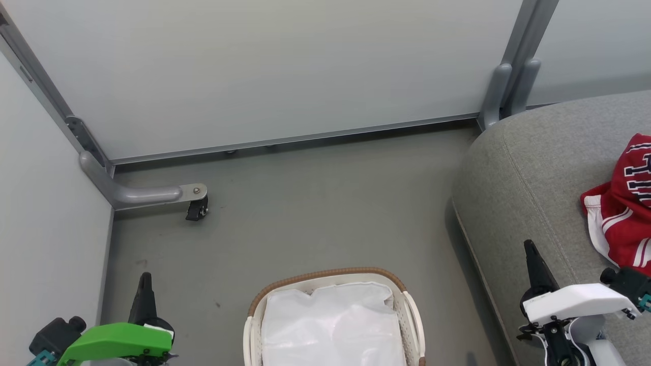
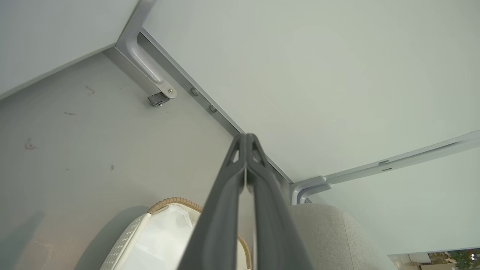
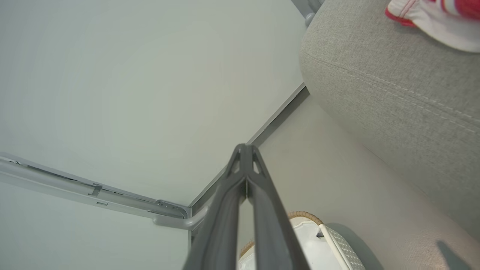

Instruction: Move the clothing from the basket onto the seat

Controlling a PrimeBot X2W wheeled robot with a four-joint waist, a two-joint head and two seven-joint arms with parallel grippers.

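Head view: the basket (image 1: 325, 275) is seen at the bottom centre of the frame, standing on the grey floor (image 1: 305, 203). Nothing but its white liner (image 1: 330, 325) is seen inside. The clothing (image 1: 623, 203) is seen at the right edge, bunched in a red heap with white stripes and dark lettering, lying on the seat (image 1: 529, 178). The left gripper (image 1: 146, 279) is held at the lower left over the floor, its fingers pressed together on nothing. The right gripper (image 1: 530, 246) is held at the lower right over the seat's edge, likewise closed and empty, near the clothing but apart from it. Pale partition panels (image 1: 279, 66) fill the upper frame, and a caster foot (image 1: 197, 208) is seen at centre left.

Left wrist view: the left gripper's fingers are shown tip to tip, pointed at the base of a panel. The basket is seen at the bottom, partly hidden behind them, and the seat's rounded corner at the lower right.

Right wrist view: the right gripper's fingers are shown closed flat together. The seat is seen at the upper right, with a red-and-white edge of the clothing on it in the top right corner. The basket's rim is glimpsed at the bottom.
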